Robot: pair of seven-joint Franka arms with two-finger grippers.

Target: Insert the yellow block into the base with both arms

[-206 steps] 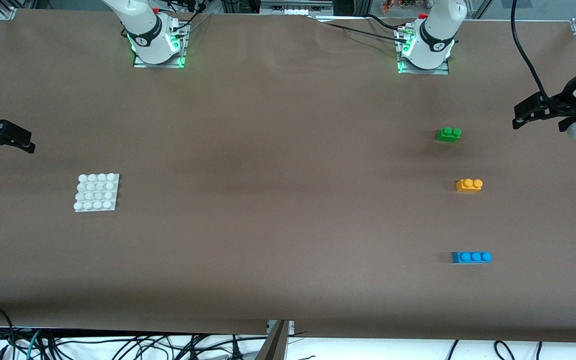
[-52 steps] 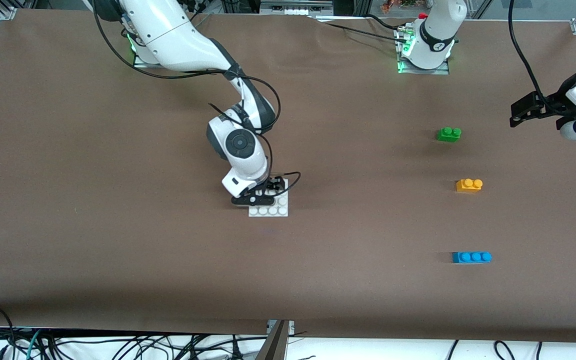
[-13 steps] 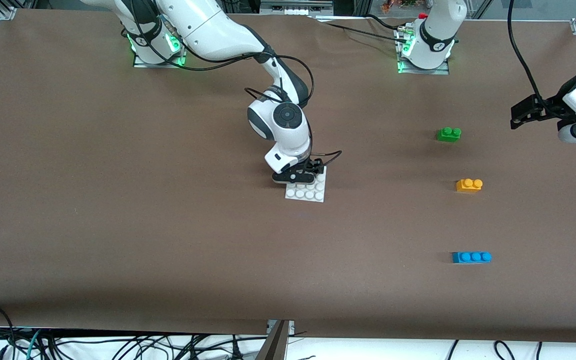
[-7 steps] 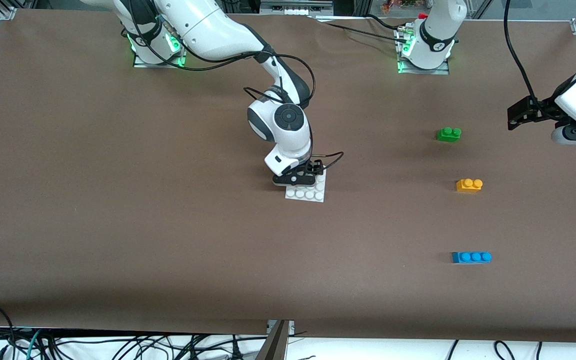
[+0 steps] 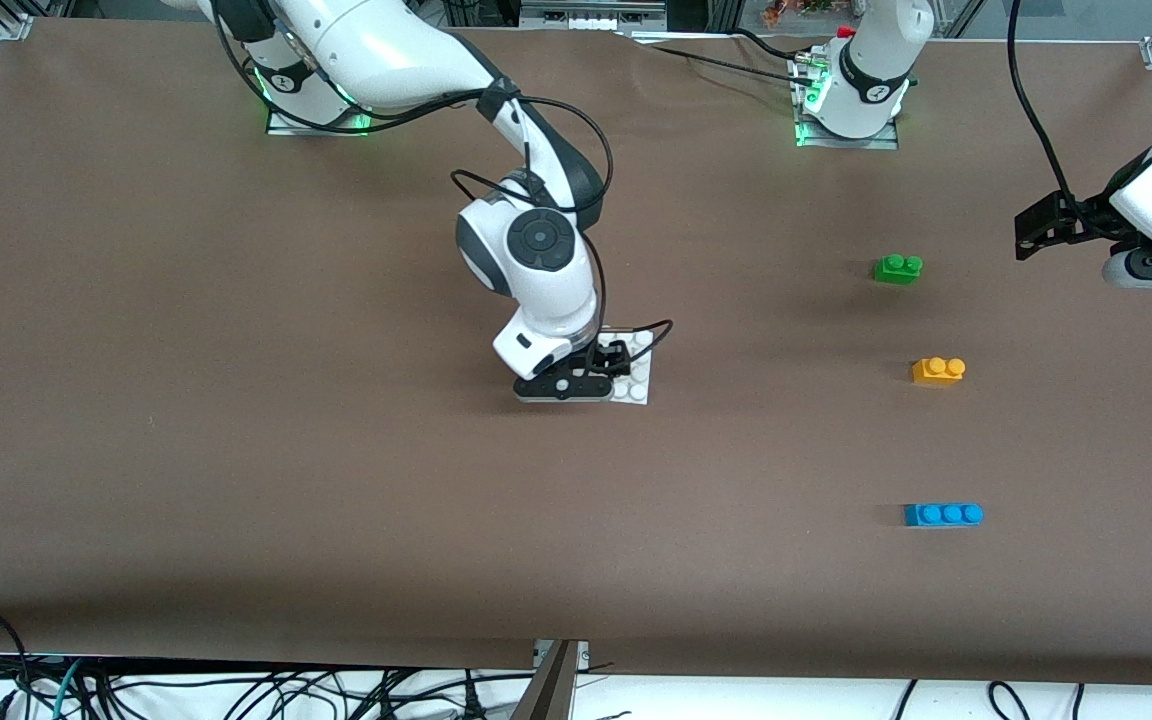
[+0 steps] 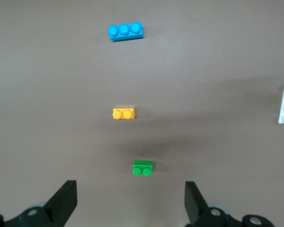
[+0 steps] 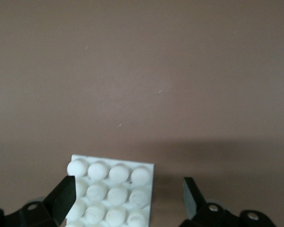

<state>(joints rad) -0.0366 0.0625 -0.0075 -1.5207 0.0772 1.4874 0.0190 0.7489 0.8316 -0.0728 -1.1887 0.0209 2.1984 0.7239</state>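
The light is even and soft, coming from above, so the brown table (image 5: pixel 236 480) looks bright with no glare. Small soft shadows sit beside the blocks, and a darker one lies under the right arm (image 5: pixel 526 250). The right wrist view looks blurry, and the white plate (image 7: pixel 111 189) there looks fuzzy.

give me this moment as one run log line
right gripper: open, over base | left gripper: open, waiting | yellow block: on table, untouched

The right arm (image 5: pixel 416 60) is stretched from its base toward the table's middle, wrist bent down, and the right gripper (image 5: pixel 576 385) is held low with fingers parted. The left gripper (image 5: pixel 1036 230) is kept raised, fingers spread wide, at the left arm's end of the table.
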